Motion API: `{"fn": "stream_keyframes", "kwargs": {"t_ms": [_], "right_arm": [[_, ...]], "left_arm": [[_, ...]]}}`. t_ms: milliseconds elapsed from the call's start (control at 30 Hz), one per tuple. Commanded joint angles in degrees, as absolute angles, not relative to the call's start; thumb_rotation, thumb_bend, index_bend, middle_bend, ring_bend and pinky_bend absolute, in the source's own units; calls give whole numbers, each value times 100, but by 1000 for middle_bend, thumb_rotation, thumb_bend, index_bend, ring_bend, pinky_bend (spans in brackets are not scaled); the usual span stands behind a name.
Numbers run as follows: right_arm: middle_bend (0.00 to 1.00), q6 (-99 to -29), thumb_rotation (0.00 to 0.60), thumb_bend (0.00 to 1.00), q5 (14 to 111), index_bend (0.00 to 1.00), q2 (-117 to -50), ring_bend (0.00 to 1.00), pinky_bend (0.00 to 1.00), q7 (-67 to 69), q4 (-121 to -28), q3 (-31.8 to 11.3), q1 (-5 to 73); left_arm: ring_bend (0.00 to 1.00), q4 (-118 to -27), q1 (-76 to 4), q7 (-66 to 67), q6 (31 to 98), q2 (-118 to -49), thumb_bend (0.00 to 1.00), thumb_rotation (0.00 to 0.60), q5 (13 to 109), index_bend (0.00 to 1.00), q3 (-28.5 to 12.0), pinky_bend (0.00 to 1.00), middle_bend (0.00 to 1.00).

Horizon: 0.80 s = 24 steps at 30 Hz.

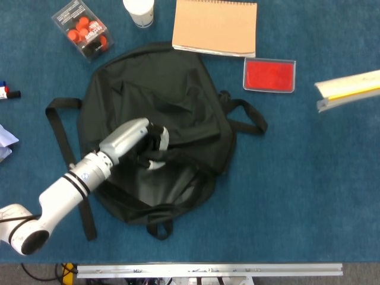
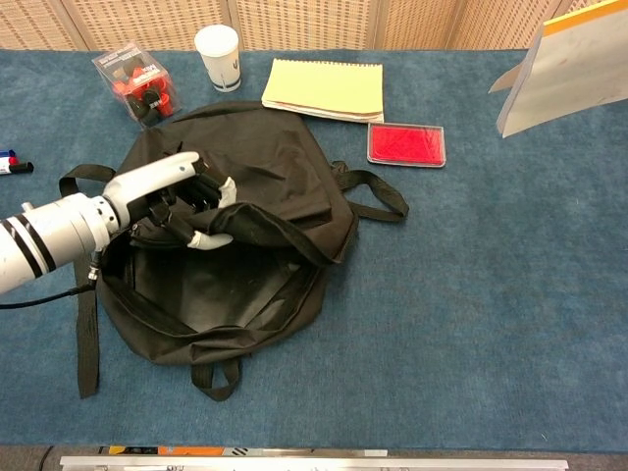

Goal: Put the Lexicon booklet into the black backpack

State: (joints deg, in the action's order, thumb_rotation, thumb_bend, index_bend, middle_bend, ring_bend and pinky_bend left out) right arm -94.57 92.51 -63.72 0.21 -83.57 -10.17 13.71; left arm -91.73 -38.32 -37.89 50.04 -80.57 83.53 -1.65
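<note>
The black backpack [image 1: 178, 107] lies flat in the middle of the blue table. My left hand [image 1: 139, 142] grips the upper edge of its zip opening and holds the flap lifted, so the dark inside [image 2: 221, 289] gapes toward the front. In the chest view the same hand [image 2: 182, 201] sits at the bag's left side. The Lexicon booklet [image 2: 569, 64], white with a yellow edge, hangs in the air at the far right [image 1: 350, 89]. Whatever holds it is outside both views, and my right hand does not show.
A tan spiral notepad [image 1: 215, 27] and a red flat case [image 1: 269, 75] lie behind the bag. A white cup [image 1: 139, 10] and a clear box of orange pieces [image 1: 83, 29] stand at the back left. A marker [image 1: 7, 92] lies at the left edge. Straps [image 1: 62, 136] trail leftward.
</note>
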Motion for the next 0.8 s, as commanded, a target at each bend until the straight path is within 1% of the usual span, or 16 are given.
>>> {"fn": "stream_keyframes", "kwargs": {"t_ms": [33,200,267,400,500,533,667,800], "right_arm": [[740,-9309,600,102,9313,731,-6213,550,646,206,-8567,-917,1371],[772,-8916,600,142,9415,773,-5860,585,684,568,-9138,-702,1409],[792,-8714,600,176,9440,797,-5706,605,709,718,-9384,-617,1446],[819,-8170,600,246,9428,837,-5321,640,748,1117,-9974,-463,1591],[822,-7777,600,256,9333,842,-5117,644,753,1330,-10296,-402,1713],[822,-7573,600,256,9258,842,-5028,644,753,1454,-10456,-372,1772],[850,-6731,600,357,8940,886,-4693,681,796,1870,-11003,-277,2039],[854,-5795,600,377,8575,886,-4358,687,802,2231,-11535,-240,2394]], "left_arm": [[726,-9404,-3827,-4405,4906,-7846,278,600,7969,676,-450,753,692],[719,-9533,-3771,-4910,4865,-7731,277,600,7584,661,-729,753,690],[714,-9598,-3744,-5072,4832,-7702,278,600,7439,657,-817,751,689],[709,-9712,-3688,-5314,4812,-7660,278,600,7215,650,-1006,750,688],[709,-9766,-3648,-5384,4837,-7647,278,600,7167,648,-1089,750,688],[709,-9777,-3633,-5409,4847,-7653,278,600,7143,648,-1124,750,688],[704,-9823,-3585,-5467,4873,-7678,277,600,7092,634,-1214,742,687],[700,-9841,-3523,-5454,4987,-7755,277,600,7163,635,-1261,733,687]]}}
